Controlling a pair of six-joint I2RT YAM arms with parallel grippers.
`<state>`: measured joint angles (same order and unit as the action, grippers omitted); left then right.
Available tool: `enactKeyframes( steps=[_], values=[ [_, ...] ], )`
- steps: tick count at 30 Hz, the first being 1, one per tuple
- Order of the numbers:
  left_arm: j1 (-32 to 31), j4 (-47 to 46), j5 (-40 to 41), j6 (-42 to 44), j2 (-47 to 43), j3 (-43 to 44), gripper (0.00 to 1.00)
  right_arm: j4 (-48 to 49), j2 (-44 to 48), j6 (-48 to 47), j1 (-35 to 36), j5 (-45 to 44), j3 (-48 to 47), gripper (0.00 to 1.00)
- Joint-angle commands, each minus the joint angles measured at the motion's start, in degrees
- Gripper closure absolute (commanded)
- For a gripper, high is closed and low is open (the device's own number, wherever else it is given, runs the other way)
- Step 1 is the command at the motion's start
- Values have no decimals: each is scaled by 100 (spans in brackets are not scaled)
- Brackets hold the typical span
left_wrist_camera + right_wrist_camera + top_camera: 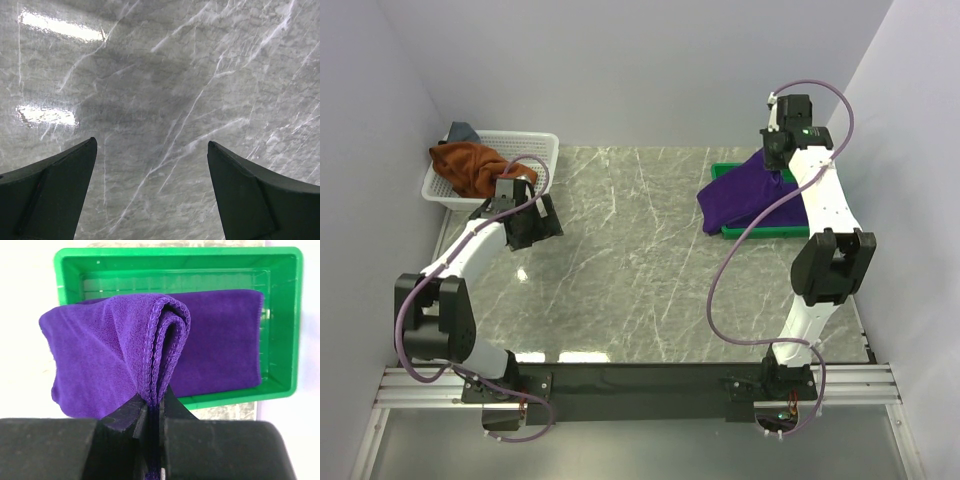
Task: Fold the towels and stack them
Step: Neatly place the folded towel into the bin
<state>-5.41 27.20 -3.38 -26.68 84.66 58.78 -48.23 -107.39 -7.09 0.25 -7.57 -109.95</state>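
My right gripper (156, 399) is shut on the folded edge of a purple towel (100, 355), which hangs from it above the green tray (280, 315). Seen from the top, that purple towel (745, 195) drapes from the right gripper (778, 160) across the tray (760, 233) and over its left side. A rust-brown towel (468, 165) lies bunched in the white basket (535, 145), with a grey-blue towel (463, 132) peeking out behind it. My left gripper (152, 145) hangs open over bare marble, just in front of the basket (515, 215), with nothing between its fingers.
The marble tabletop (620, 250) stretches between the basket at the back left and the tray at the back right. White walls close in on the left, back and right. The arms' bases sit on a rail at the near edge.
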Motion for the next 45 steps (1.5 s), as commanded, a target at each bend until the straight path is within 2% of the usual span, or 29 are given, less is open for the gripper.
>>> enactKeyframes(
  steps=[1,24,45],
  values=[
    [22,-110,-111,5,50,98,3,261,78,-161,-174,-201,-377,100],
    [22,-92,-146,13,209,125,3,112,237,-556,-333,-121,-316,100],
    [22,-92,-172,5,252,133,3,393,333,-829,-377,-631,-70,100]
  ],
)
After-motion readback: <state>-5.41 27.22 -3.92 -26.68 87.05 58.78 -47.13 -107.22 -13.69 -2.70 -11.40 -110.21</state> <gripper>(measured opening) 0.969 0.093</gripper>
